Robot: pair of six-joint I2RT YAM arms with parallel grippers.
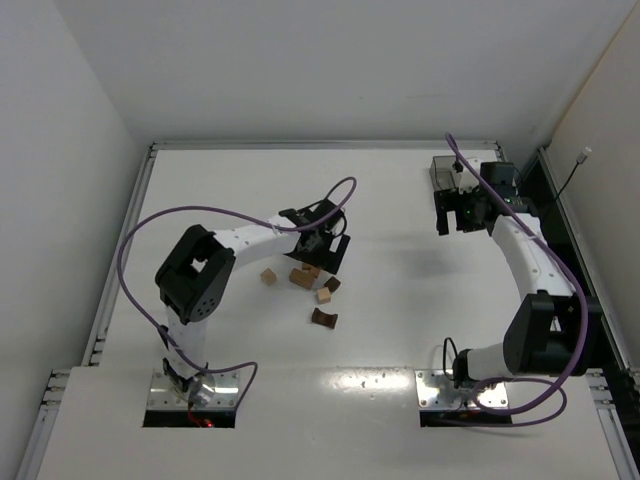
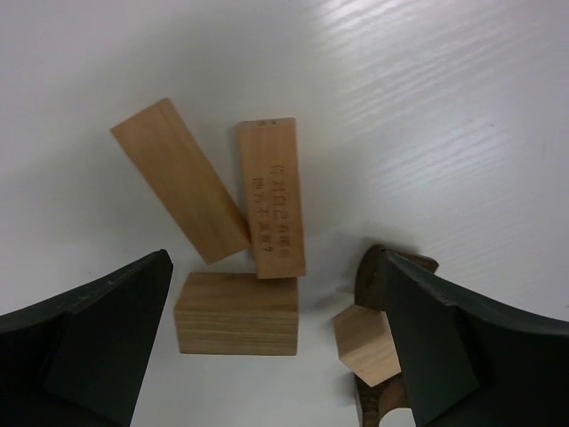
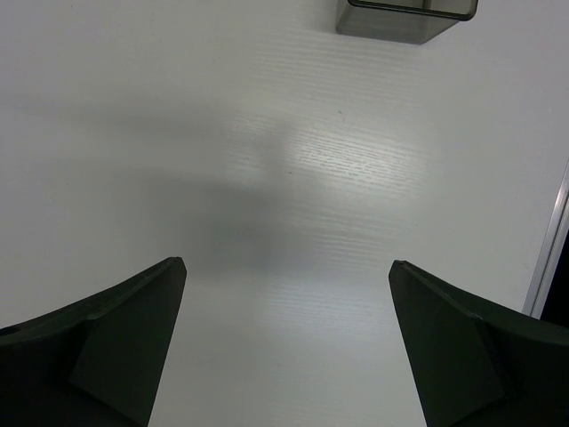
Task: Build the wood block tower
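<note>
Nearest the left wrist camera, our left gripper hangs with its dark fingers spread wide and nothing between them. It straddles a loose cluster of small wood blocks lying flat on the white desk; no tower stands yet. Just under the gap lies a short light tan wooden block, touching the end of an engraved tan wooden bar. Beside that bar a plain tan wooden bar lies askew, meeting it near its lower end as far as we can tell. By the finger on the right of that view sit a small tan wooden cube and a dark brown wooden piece, partly hidden, so we cannot tell its shape. We judge these pieces light, rigid and smooth-faced, likely to slide or tip at a nudge. We would take the short block squarely across its long flat sides, keeping clear of its neighbours. Our right gripper is likewise spread and empty, over the desk well apart from the blocks, with a clear grey plastic bin beyond it.
</note>
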